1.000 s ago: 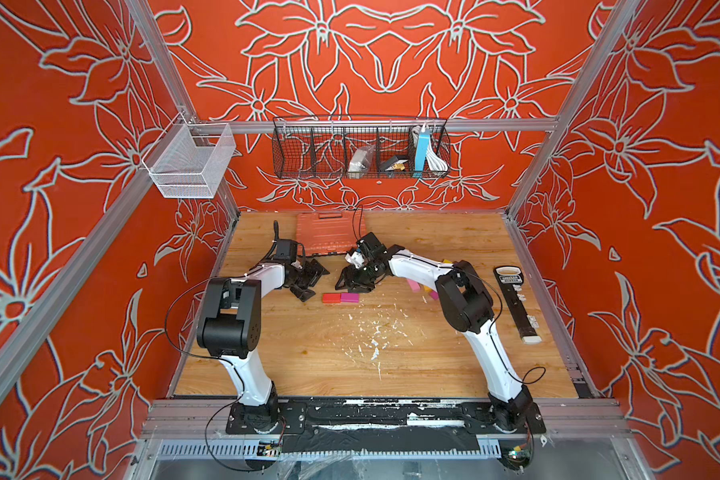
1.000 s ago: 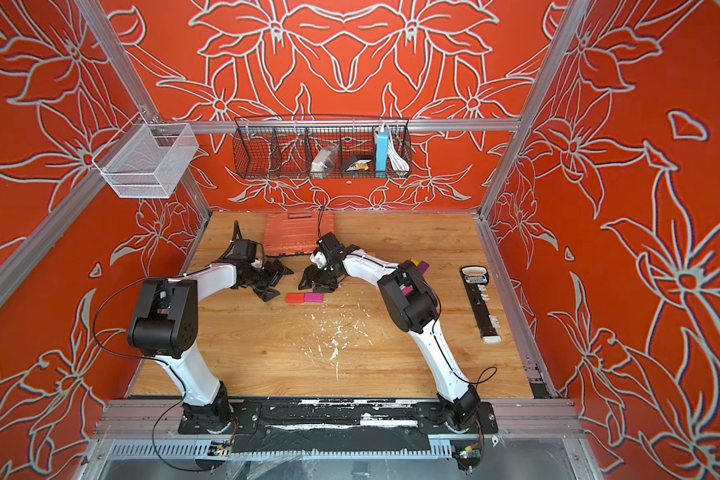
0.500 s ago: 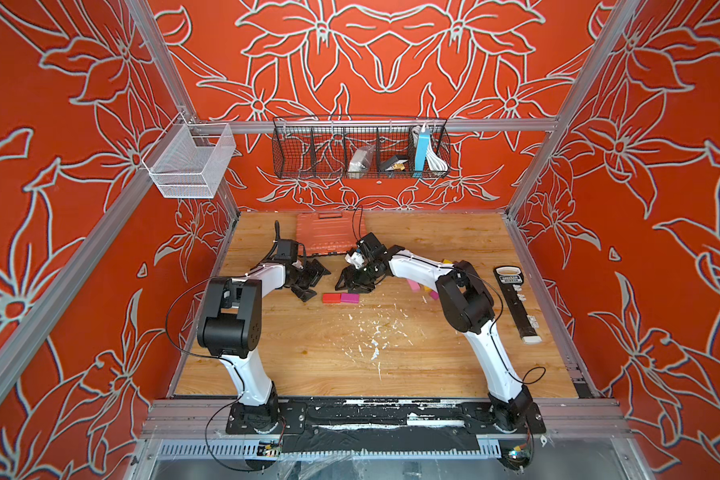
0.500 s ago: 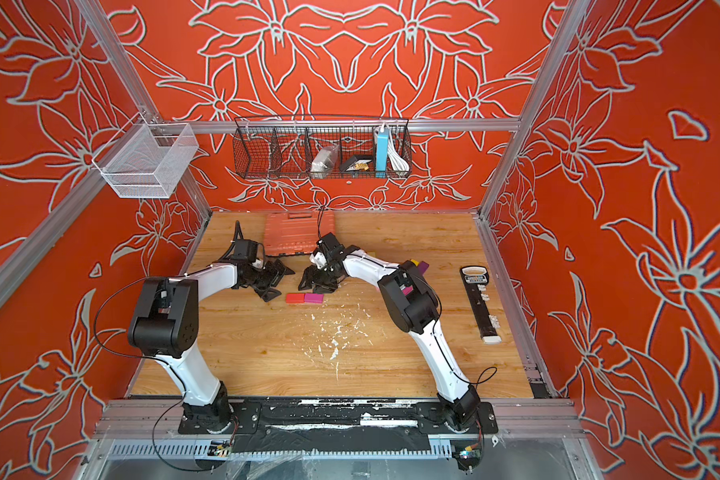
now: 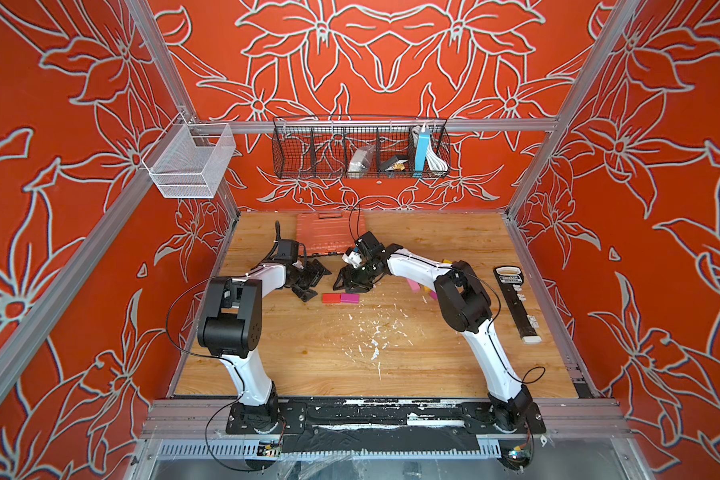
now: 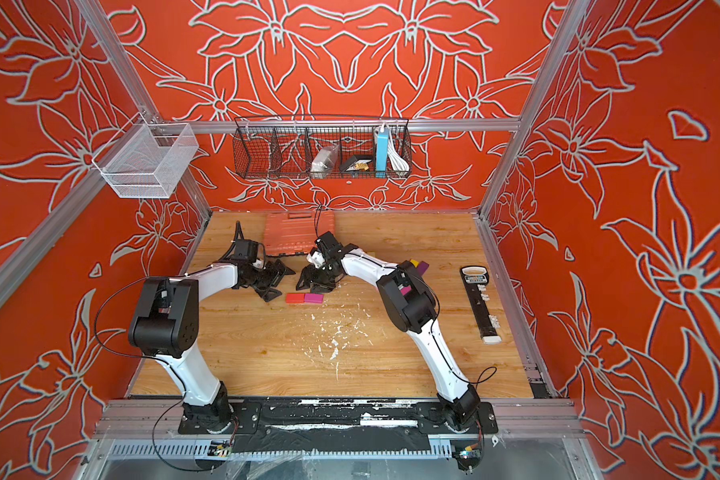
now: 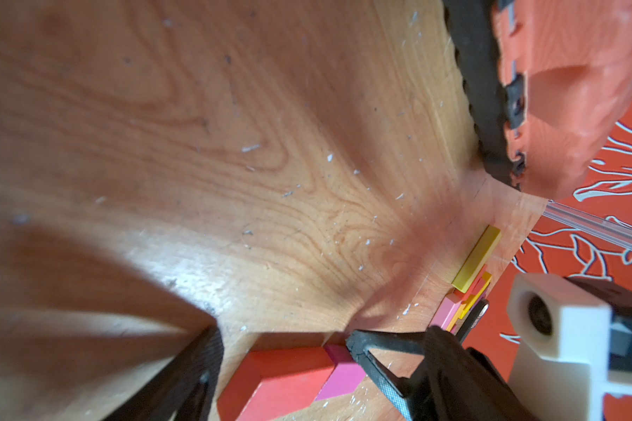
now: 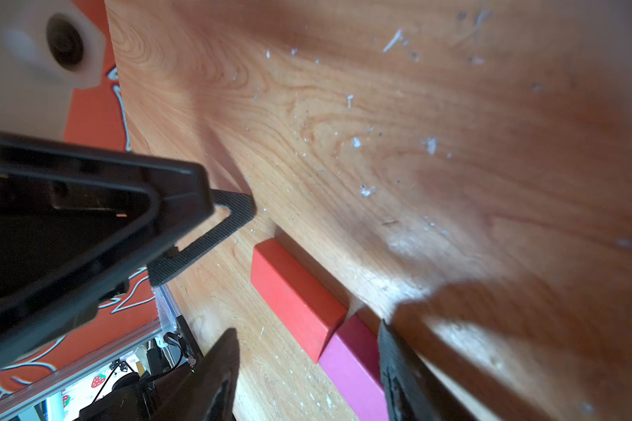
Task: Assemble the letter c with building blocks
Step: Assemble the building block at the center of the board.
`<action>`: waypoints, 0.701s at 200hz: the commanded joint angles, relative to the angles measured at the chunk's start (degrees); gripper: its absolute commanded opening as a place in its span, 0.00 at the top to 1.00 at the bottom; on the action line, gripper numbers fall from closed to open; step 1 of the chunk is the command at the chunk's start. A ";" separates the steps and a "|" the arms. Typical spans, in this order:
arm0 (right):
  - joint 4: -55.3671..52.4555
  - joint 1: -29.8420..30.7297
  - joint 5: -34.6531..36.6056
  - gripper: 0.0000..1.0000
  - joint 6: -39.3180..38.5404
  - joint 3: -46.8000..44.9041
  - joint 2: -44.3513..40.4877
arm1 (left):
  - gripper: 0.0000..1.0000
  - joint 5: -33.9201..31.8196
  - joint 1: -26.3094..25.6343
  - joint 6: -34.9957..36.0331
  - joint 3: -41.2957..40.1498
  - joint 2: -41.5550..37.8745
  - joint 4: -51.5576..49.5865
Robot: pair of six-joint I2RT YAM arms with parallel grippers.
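Note:
A red block (image 5: 331, 297) and a magenta block (image 5: 349, 297) lie end to end on the wooden table (image 5: 350, 365). My left gripper (image 5: 314, 282) stands open and empty just left of the red block (image 7: 289, 379). My right gripper (image 5: 352, 286) is open right behind the pair. In the right wrist view both blocks show between its fingers, with one finger at the magenta block and bare wood before the other. More building blocks, a long yellow one (image 7: 477, 258) and a pink one (image 7: 447, 310) among them, are heaped behind the right arm.
A ribbed orange case (image 5: 329, 232) lies at the back behind both grippers. A long black strip (image 5: 516, 303) lies along the right edge. White flecks (image 5: 375, 336) dot the table's middle. A black wire basket (image 5: 360, 149) and a white one (image 5: 188, 162) hang on the walls.

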 commanded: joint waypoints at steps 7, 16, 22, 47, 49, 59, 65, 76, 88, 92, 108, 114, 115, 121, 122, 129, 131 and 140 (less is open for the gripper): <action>0.59 0.34 -1.86 0.37 0.43 0.50 1.49 | 0.11 0.44 -0.49 -0.12 0.04 1.20 -0.30; 0.74 0.40 -1.98 0.37 0.63 0.44 1.48 | 0.11 0.43 -0.54 -0.12 -0.01 1.27 -0.28; 0.79 0.37 -2.02 0.37 0.76 0.43 1.43 | 0.11 0.43 -0.52 -0.12 0.00 1.28 -0.33; 1.22 0.66 -2.21 0.37 1.05 0.13 1.59 | 0.11 0.51 -0.56 -0.03 0.02 1.28 -0.21; 1.27 0.68 -2.18 0.37 1.06 0.12 1.59 | 0.11 0.51 -0.55 -0.03 -0.03 1.30 -0.22; 1.40 0.69 -2.25 0.37 1.14 0.05 1.59 | 0.11 0.62 -0.55 -0.03 0.04 1.28 -0.20; 1.49 0.65 -2.19 0.37 1.14 -0.05 1.59 | 0.11 0.65 -0.54 -0.03 -0.05 1.30 -0.24; 1.41 0.62 -2.03 0.37 1.12 -0.06 1.38 | 0.11 0.78 -0.54 0.05 -0.12 1.33 -0.20; 1.40 0.54 -1.52 0.35 1.04 -0.27 0.70 | 0.11 1.08 -0.63 0.14 -0.13 1.32 -0.11; 1.40 0.52 -1.32 0.34 0.98 -0.48 0.44 | 0.11 1.19 -0.63 0.22 -0.13 1.33 -0.04; 1.68 0.10 -0.23 0.31 1.11 -1.42 -1.30 | 0.11 1.65 -0.88 0.32 -0.13 1.35 0.07; 1.97 -0.09 0.30 0.28 1.26 -2.03 -2.16 | 0.11 1.79 -1.05 0.40 -0.17 1.29 0.07; 2.04 -0.10 0.38 0.28 1.28 -2.14 -2.31 | 0.11 1.77 -1.06 0.40 -0.15 1.29 0.07; 2.42 -0.42 0.81 0.25 1.39 -2.92 -3.20 | 0.11 1.85 -1.27 0.41 -0.21 1.30 0.22; 2.48 -0.44 0.91 0.24 1.47 -3.03 -3.36 | 0.11 1.89 -1.26 0.41 -0.17 1.29 0.19; 2.87 -0.77 1.34 0.23 1.75 -3.94 -4.39 | 0.11 2.00 -1.40 0.41 -0.14 1.29 0.30; 2.96 -0.86 1.48 0.22 1.74 -4.13 -4.70 | 0.11 2.05 -1.48 0.41 -0.14 1.28 0.32; 3.36 -1.36 1.94 0.20 1.96 -5.60 -6.06 | 0.11 2.23 -1.80 0.41 -0.18 1.35 0.36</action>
